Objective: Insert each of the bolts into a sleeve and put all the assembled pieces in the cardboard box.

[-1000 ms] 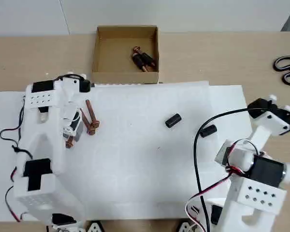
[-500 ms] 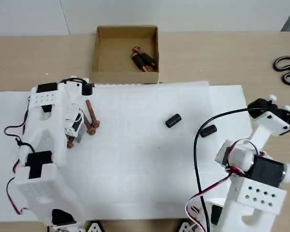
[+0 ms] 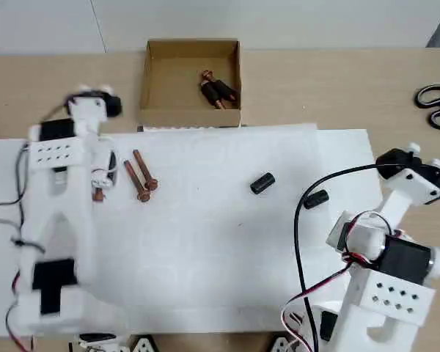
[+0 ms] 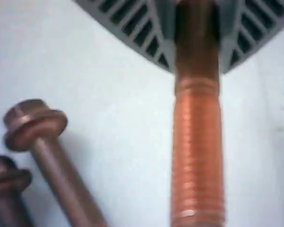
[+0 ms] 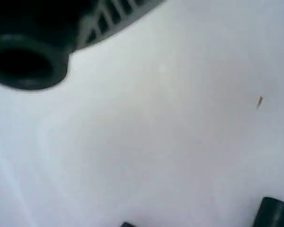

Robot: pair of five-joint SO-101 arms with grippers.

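Note:
My left gripper (image 3: 100,178) hangs over the left part of the white mat (image 3: 227,249), shut on a copper bolt (image 4: 197,142) whose threaded shank sticks out from the ribbed jaws. Two more bolts (image 3: 141,176) lie side by side on the mat just to the right of it, heads toward the front. A black sleeve (image 5: 23,61) sits in my right gripper (image 5: 42,40) at the right front, its open bore showing. Two loose sleeves (image 3: 262,182) (image 3: 316,198) lie mid-right on the mat. The cardboard box (image 3: 152,81) at the back holds assembled pieces (image 3: 217,89).
Scissors (image 3: 436,97) lie at the far right on the wooden table (image 3: 337,81). A black cable (image 3: 299,242) loops from the right arm over the mat's right side. The mat's centre and front are bare.
The left arm has swung back and to the left, carrying the held bolt away from the two bolts on the mat. The right arm has kept still.

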